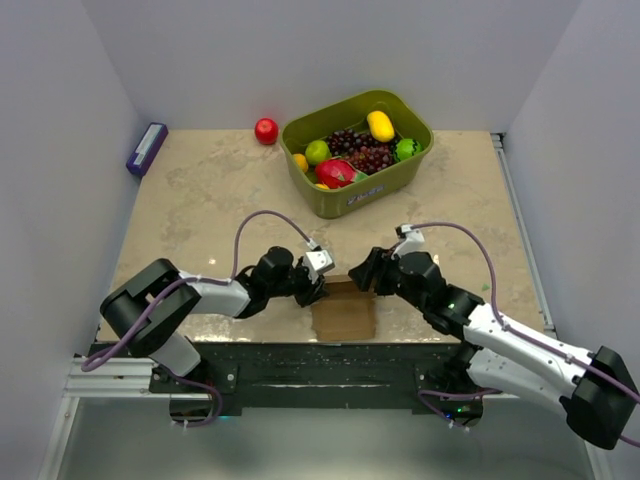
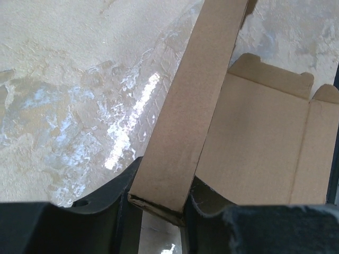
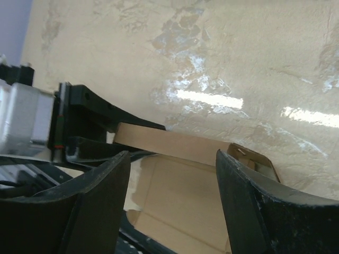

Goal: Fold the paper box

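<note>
Table [image 1: 200,190] first: the box [image 1: 343,312] lies flat at its near edge, between the arms. It's roughly square from above, so no clear long axis. Its far flap [image 2: 185,106] stands up as a long strip running left to right. It's plain brown card, unfolded and creased.

Bin [image 1: 380,192], purple box [image 1: 146,149] and red fruit [image 1: 266,131] sit well behind.

Left gripper [image 1: 319,292] pinches the strip's end. Right gripper [image 1: 360,279] gapes wide at the other end.

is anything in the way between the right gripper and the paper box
Nothing visible. The right gripper, jaws open, sits right at the raised panel of the paper box, whose other end the left gripper pinches. The green bin stands well behind.
</note>
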`<state>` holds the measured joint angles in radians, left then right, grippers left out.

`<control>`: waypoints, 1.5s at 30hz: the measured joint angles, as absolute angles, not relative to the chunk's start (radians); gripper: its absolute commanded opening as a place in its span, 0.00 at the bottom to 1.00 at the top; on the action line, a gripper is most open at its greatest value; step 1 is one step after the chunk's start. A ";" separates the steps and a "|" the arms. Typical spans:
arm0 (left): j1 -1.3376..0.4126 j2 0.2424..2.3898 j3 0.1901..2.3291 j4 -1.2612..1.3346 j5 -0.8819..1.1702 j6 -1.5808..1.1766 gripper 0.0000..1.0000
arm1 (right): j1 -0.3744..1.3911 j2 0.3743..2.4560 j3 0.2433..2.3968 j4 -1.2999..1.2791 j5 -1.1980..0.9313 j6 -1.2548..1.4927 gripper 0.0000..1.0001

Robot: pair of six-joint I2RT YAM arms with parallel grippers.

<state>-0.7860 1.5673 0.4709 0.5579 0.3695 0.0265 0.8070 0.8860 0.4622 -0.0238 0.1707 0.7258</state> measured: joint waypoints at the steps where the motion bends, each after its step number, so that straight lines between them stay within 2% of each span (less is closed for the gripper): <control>1: -0.786 1.563 0.467 0.560 0.358 0.021 0.00 | 0.807 0.881 0.470 -0.032 0.176 0.759 0.67; 11: -0.788 1.541 0.443 0.569 0.292 0.012 0.00 | 0.826 0.811 0.276 0.075 0.120 1.212 0.66; 22: -0.809 1.537 0.443 0.569 0.237 0.022 0.00 | 0.834 0.895 0.197 0.302 0.167 1.412 0.62; 29: -0.847 1.537 0.443 0.576 0.193 0.031 0.00 | 0.837 1.009 0.198 0.418 0.207 1.436 0.46; 37: -0.879 1.537 0.440 0.592 0.144 0.047 0.00 | 0.837 1.104 0.220 0.478 0.246 1.447 0.37; 41: -0.890 1.537 0.431 0.605 0.128 0.047 0.00 | 0.837 1.141 0.228 0.503 0.255 1.448 0.20; 44: -0.891 1.537 0.427 0.610 0.119 0.046 0.06 | 0.838 1.159 0.229 0.542 0.262 1.459 0.11; 45: -0.892 1.537 0.427 0.612 0.117 0.046 0.12 | 0.838 1.165 0.229 0.551 0.263 1.464 0.10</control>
